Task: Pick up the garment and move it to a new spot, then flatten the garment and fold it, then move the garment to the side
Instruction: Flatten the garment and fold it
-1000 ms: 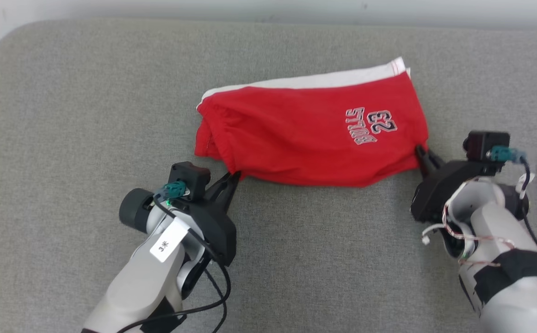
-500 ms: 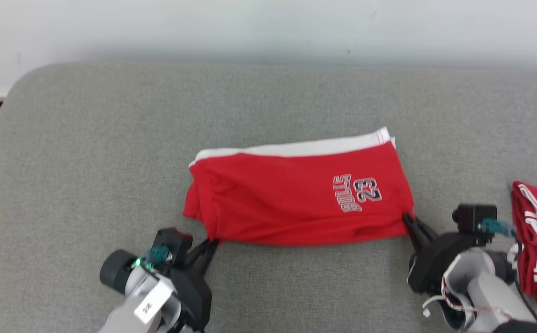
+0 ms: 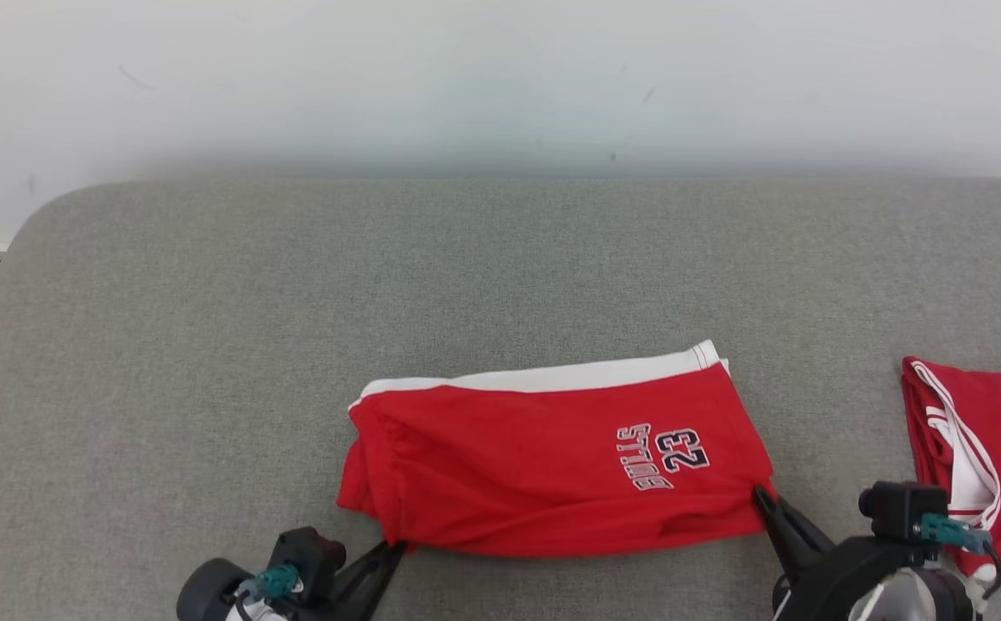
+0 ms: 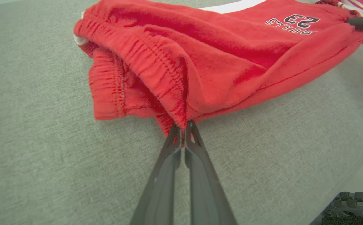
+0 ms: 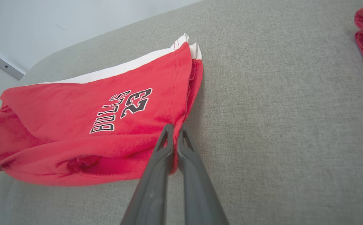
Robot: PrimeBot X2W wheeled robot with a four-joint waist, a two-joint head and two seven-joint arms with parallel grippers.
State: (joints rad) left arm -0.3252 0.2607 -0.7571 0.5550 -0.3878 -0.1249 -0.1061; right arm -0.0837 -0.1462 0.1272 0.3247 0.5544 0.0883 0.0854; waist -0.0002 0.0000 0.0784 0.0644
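The folded red fabric shorts (image 3: 552, 466), white-striped and printed "BULLS 23", are being held on the near part of the grey woven surface (image 3: 466, 285). Their gathered waistband corner is being pinched between the closed fingers of the left gripper (image 3: 392, 548), and their hem corner is being clamped by the closed right gripper (image 3: 763, 496). Broad bare room is being left behind and to the left, up to the rounded far edge below the white wall (image 3: 500, 78). A red-and-white striped garment (image 3: 983, 448) is lying near the right edge, apart from the shorts.
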